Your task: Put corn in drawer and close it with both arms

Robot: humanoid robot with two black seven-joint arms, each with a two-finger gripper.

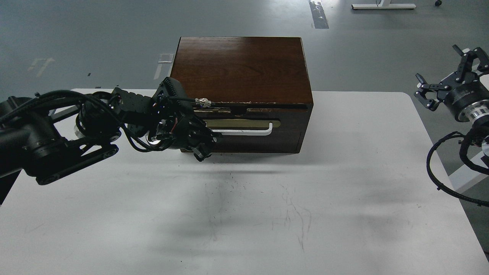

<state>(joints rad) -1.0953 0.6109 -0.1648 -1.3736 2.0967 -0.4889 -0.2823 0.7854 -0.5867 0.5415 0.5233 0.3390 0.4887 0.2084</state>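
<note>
**benchrat:** While the wooden box (240, 91) sits toward the back of the white counter (267, 214), the drawer (259, 131) looks nearly shut, just a thin dark gap under its chipped top edge. Left gripper (202, 147) is right at the left end of the white bar handle (244, 131).

**servo_sam:** Are its fingers clamped on the handle?

**benchrat:** Can't tell, honestly. It's a dark clump in front of the drawer face and I can't separate the fingers. They overlap the handle's end, that's all I'd swear to.

**servo_sam:** And the corn?

**benchrat:** No yellow showing anywhere, not on the counter or through that gap.

**servo_sam:** Right arm?

**benchrat:** Way off at the right edge, beyond the counter's corner, well apart from the box. Right gripper (445, 76) is raised with its fingers (422, 82) spread apart, holding nothing. Counter in front of the box only has scuff marks (290, 214).
</note>
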